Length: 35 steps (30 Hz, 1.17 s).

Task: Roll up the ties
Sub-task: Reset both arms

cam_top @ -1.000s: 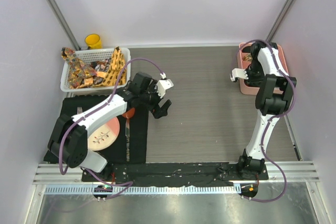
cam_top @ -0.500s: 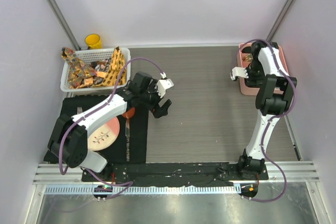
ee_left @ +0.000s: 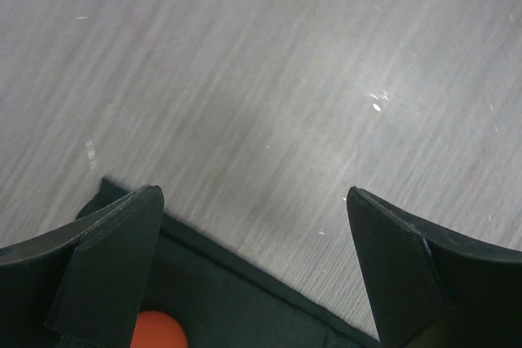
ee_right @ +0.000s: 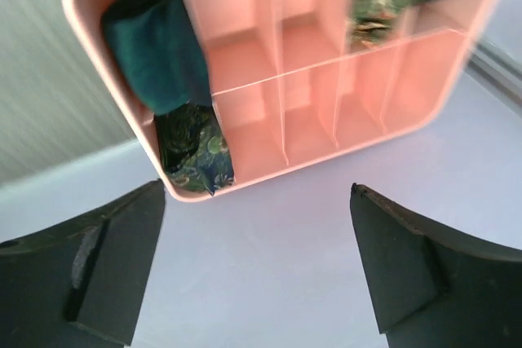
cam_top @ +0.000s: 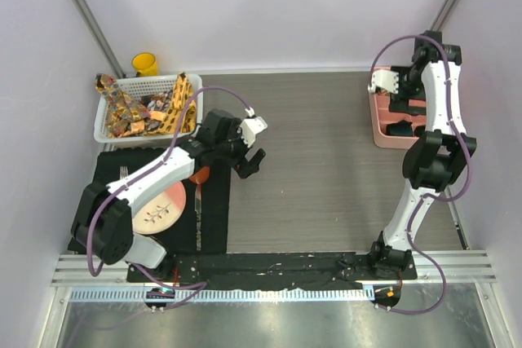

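Both empty. Left gripper (ee_left: 253, 197) fingers apart over table (ee_left: 285, 79) by mat (ee_left: 245, 303). Right gripper (ee_right: 257, 189) fingers apart above tray (ee_right: 326, 87).
Unrolled ties (cam_top: 167, 107) heaped in basket (cam_top: 104, 126); rolls (ee_right: 155, 46) in tray.
I fear tangled heap: one pinch may lift several.

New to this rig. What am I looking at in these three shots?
Two robot arms are bolted at the near edge of a table. The overhead shot shows both. The other two shots come from a camera on each wrist, and the dark wedges in them are that arm's own fingers. The left pincer hangs open over the table, beside a black placemat. The right pincer is open above a pink divided tray holding rolled ties. A white basket holds loose ties. Neither pincer holds anything.
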Available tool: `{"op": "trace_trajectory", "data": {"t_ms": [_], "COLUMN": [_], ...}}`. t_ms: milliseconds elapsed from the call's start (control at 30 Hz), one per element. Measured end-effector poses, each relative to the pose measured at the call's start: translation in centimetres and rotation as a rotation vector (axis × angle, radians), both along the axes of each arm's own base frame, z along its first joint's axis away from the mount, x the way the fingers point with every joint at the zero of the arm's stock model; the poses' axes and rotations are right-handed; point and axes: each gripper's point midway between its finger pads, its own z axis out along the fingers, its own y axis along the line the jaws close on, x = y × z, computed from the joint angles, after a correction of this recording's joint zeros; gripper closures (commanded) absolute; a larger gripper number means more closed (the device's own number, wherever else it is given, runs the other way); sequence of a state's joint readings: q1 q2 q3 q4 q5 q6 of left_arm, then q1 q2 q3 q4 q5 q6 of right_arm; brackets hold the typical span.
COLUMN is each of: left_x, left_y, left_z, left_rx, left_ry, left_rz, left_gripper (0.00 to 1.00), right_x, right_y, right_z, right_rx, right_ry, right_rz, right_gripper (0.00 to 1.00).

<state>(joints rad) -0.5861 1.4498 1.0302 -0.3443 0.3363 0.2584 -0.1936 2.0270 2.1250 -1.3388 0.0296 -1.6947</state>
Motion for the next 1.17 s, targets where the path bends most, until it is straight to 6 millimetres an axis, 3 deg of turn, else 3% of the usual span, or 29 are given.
{"op": "trace_trajectory", "data": {"t_ms": [133,267,367,467,533,633,733,800,867,933,1033,1167], "left_x": [1.7,4.6,5.5,6.4,6.9,7.0,6.2,5.4,4.5,3.6,2.3,2.2], "left_y": [1.2,2.6,3.8,6.1,8.0,10.1,10.5,10.8,11.5,12.1,13.1,13.4], "left_z": [3.3,10.3,15.4,18.7,19.5,18.3,15.1,12.2,9.6,7.1,4.7,4.2], "left_rx": [-0.025,-0.049,-0.067,-0.099,-0.106,-0.08,-0.037,0.009,0.062,0.111,0.17,0.181], "left_ry": [-0.075,-0.205,-0.245,-0.253,-0.239,-0.183,-0.091,-0.015,0.044,0.098,0.154,0.161], "left_rz": [0.133,0.278,0.322,0.386,0.451,0.536,0.572,0.593,0.615,0.638,0.664,0.688], "left_gripper": [0.0,0.0,0.0,0.0,0.0,0.0,0.0,0.0,0.0,0.0,0.0,0.01], "right_x": [1.3,2.1,1.8,0.8,0.3,-1.4,-5.1,-8.2,-10.6,-12.4,-13.4,-13.0], "right_y": [2.0,5.6,9.8,13.7,16.7,21.9,26.1,27.7,28.4,28.6,28.2,27.8], "right_z": [3.9,7.2,9.5,10.0,9.1,5.0,-1.6,-5.5,-7.8,-8.9,-8.5,-6.4], "right_rx": [0.182,0.49,0.795,0.986,1.042,1.049,0.973,0.9,0.849,0.826,0.835,0.878], "right_ry": [-0.174,-0.324,-0.349,-0.296,-0.236,-0.107,0.04,0.112,0.144,0.147,0.106,0.018], "right_rz": [-0.178,-0.401,-0.513,-0.607,-0.642,-0.666,-0.711,-0.735,-0.752,-0.763,-0.768,-0.747], "right_gripper": [0.01,0.0,0.0,0.0,0.0,0.0,0.0,0.0,0.0,0.01,0.0,0.0]}}
